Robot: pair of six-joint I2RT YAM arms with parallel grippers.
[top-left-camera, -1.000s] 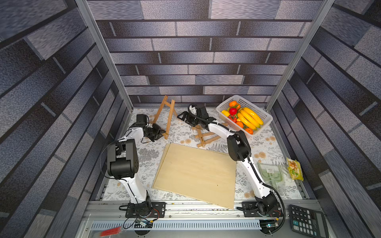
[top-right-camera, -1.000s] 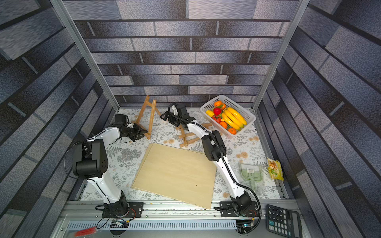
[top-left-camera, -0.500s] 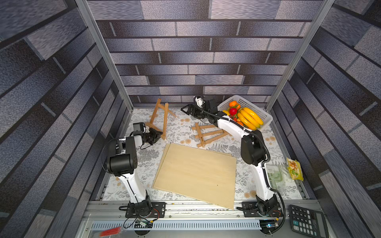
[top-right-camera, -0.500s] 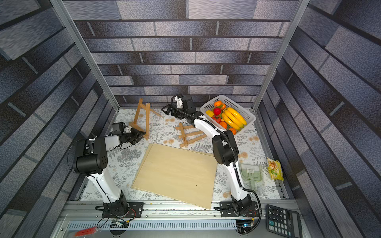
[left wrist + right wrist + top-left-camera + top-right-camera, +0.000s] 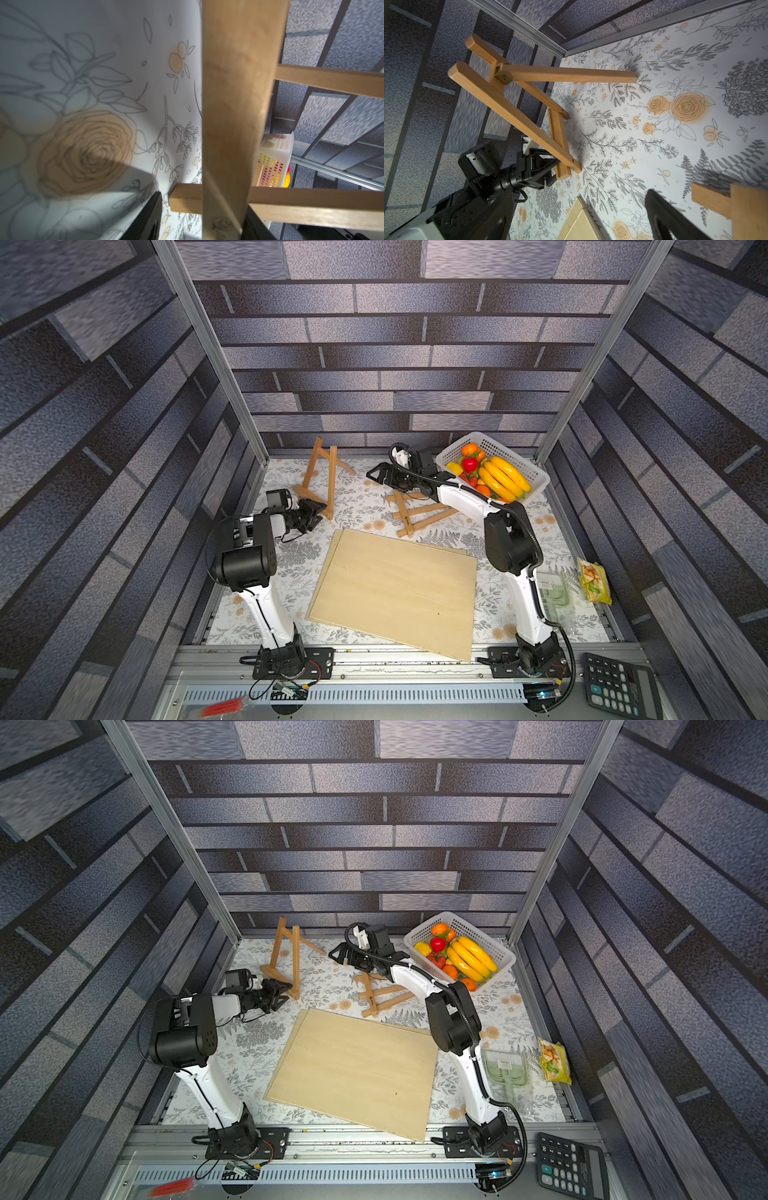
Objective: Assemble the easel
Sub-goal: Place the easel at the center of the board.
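While 1 easel (image 5: 331, 481) stands upright at the back of the tabletop (image 5: 365, 506) on its 2 front legs and spread back leg, the left gripper (image 5: 314, 512) sits low at its foot. Seen from the left wrist, its fingers (image 5: 147, 216) are parted on either side of a front leg with a gap showing, so nothing is clamped. The right gripper (image 5: 374, 477) hangs with fingers (image 5: 662, 216) spread wide and empty, near the far end of a 2nd easel (image 5: 417, 514) lying flat. The step in hand looks like the release of the upright easel. Next, probably, the flat one needs a firm hold on a leg while its back leg is swung out, without knocking the standing one.
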